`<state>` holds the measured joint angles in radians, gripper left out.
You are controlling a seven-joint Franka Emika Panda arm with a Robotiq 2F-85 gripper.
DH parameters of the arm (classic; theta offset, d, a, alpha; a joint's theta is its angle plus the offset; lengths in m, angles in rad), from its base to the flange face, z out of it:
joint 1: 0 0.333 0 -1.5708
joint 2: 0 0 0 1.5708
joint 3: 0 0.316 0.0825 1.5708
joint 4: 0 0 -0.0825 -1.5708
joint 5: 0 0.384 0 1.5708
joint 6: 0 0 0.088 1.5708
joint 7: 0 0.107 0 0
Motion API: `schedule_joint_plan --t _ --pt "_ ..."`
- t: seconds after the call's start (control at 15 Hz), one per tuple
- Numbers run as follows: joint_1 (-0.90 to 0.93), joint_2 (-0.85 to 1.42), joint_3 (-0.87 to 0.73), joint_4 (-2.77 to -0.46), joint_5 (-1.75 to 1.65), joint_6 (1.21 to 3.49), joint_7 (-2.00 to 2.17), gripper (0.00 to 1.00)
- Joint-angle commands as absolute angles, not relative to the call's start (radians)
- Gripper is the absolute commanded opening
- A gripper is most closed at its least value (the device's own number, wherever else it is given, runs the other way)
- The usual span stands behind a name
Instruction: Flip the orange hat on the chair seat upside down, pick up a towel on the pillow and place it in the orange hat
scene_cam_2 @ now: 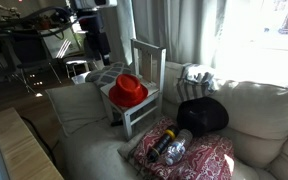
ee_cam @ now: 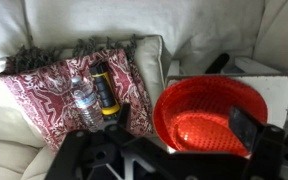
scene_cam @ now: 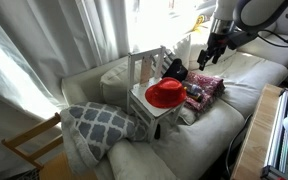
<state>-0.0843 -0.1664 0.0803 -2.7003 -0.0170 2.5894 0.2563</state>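
Over the cream sofa (scene_cam: 202, 135), I am hovering the gripper (scene_cam: 211, 54), jaws apart, near the round red-orange brimmed hat (ee_cam: 209, 115), judging it light and floppy, best pinched at its brim.

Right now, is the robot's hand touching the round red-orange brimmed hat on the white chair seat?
Apart. In an exterior view the open hand hangs high beside the round red-orange brimmed hat, a plain gap between them.
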Motion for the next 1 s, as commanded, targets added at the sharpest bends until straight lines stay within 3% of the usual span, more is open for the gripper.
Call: schedule_joint_plan --t 0.0,0.13,0.2,0.6,0.67,0.93 --pt "-0.059 0.006 -0.056 -2.657 0.225 2.788 0.006 1.00" --pt "0.030 0.037 -0.173 -2.612 0.378 2.772 -0.146 1.00" --pt "-0.051 0.023 -0.104 -2.587 0.455 2.706 -0.218 1.00" --pt "-0.135 0.206 -0.081 -2.405 0.928 2.528 -0.646 1.00" --pt "-0.110 0.091 -0.090 -2.472 0.801 2.551 -0.530 1.00" --pt "-0.135 0.191 -0.080 -2.423 0.891 2.547 -0.614 1.00"
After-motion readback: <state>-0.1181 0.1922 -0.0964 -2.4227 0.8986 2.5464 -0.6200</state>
